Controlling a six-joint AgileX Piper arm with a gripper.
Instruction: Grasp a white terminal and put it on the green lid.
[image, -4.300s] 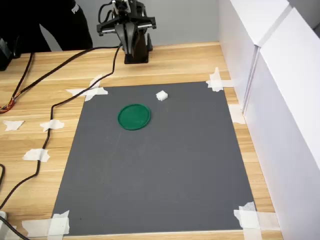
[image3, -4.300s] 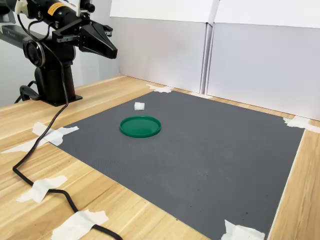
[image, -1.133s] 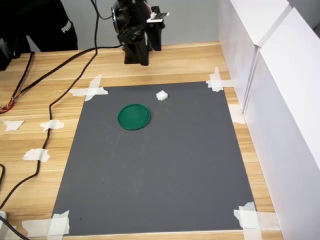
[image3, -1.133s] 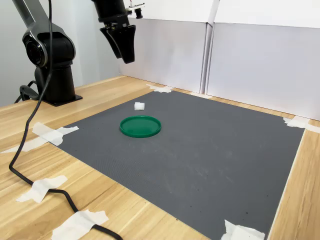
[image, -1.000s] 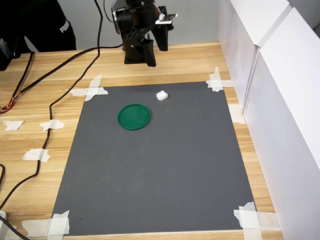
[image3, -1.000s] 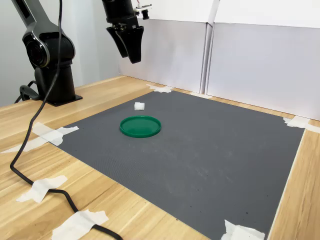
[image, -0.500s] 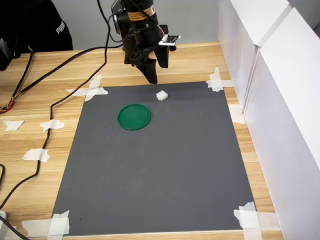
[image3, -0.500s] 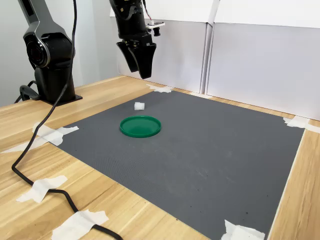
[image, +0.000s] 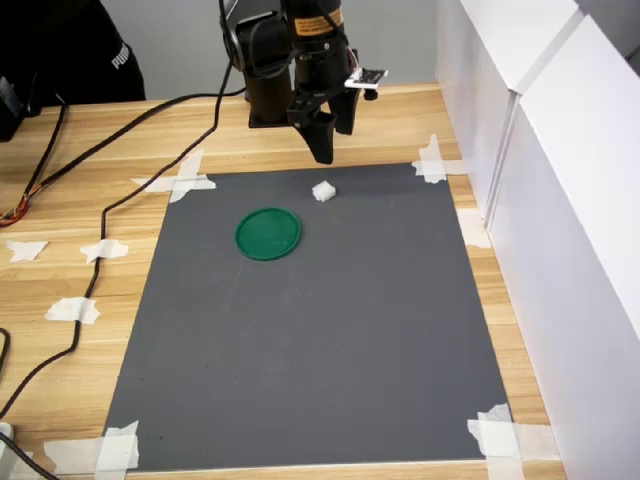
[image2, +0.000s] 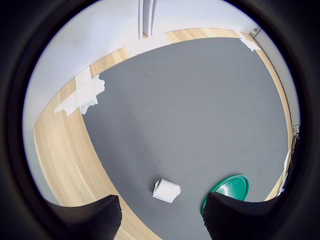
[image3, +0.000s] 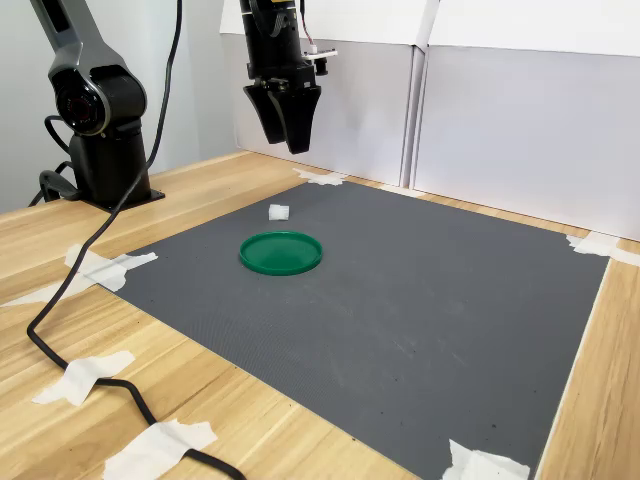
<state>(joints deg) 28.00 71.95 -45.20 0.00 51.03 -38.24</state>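
The tiny white plastic block, the white terminal (image: 323, 191), is seen lying on the dark grey textured mat (image: 320, 340) near that mat's far edge in the first exterior view, close to but apart from the flat round dark-green plastic disc, the green lid (image: 268, 233); the black tool (image: 324, 150) is held above the mat's far edge, pointing down, clear of both; its jaws are seen parted with nothing between them. In the wrist view the two dark fingertips (image2: 95, 216) are shown spread, with the terminal (image2: 166, 190) lying between them and the lid (image2: 230, 190) partly hidden behind one fingertip. Only in the second exterior view is the lid's (image3: 281, 252) slightly raised rim shown; the light wooden worktop (image3: 250, 420), the crumpled white tape pieces (image3: 85, 372) and the smooth white wall panels (image3: 520, 140) are also shown there.
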